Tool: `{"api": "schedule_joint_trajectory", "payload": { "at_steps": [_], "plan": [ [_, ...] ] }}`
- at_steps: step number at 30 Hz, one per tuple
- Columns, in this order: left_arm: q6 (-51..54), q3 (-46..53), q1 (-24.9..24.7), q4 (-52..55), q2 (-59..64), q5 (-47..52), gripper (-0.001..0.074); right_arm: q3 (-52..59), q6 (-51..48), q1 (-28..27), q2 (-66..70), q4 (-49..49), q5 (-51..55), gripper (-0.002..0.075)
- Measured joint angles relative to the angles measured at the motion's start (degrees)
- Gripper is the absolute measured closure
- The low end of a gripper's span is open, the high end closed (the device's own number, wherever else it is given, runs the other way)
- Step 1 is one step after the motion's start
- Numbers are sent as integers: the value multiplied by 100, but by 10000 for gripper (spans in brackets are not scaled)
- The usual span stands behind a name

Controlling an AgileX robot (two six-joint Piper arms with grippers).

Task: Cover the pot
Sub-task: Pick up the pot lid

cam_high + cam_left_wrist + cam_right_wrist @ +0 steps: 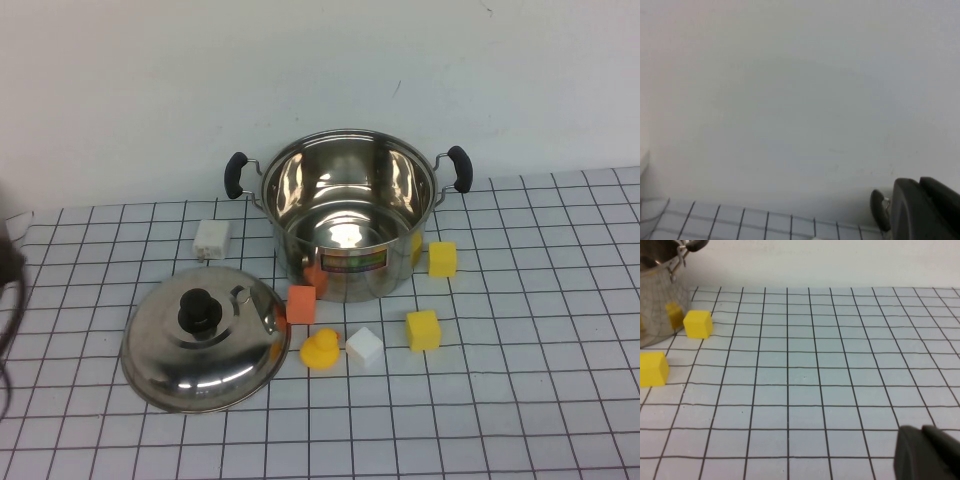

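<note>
The pot stands open and upright at the back middle of the gridded table, black side handles out to each side and a colourful label on its front. The domed steel lid with a black knob lies on the table to the pot's front left, apart from it. My left gripper is shut and empty, far left of the lid; one pot handle shows beside it. My right gripper is shut and empty over bare table right of the pot.
Small blocks lie in front of the pot: an orange cube, a yellow duck, a white cube, two yellow cubes. A white block lies left of the pot. A white wall runs behind.
</note>
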Motion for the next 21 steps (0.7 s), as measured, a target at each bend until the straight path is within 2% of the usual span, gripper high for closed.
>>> {"api": "schedule_joint_trajectory", "payload": {
  "at_steps": [5,9,14,18,21],
  "plan": [
    [-643,10,0,1356,1383,-1778,736,0,0,0,0,0,0,717],
    [-1019,10,0,2012,2352,-2621,736,0,0,0,0,0,0,717],
    [-86,10,0,2000,3535,-3375,717,0,0,0,0,0,0,717],
    [224,0,0,1730,4132,-3915,594,0,0,0,0,0,0,717],
    [208,-106,0,1776,4492,-4036,408,0,0,0,0,0,0,717]
  ]
}}
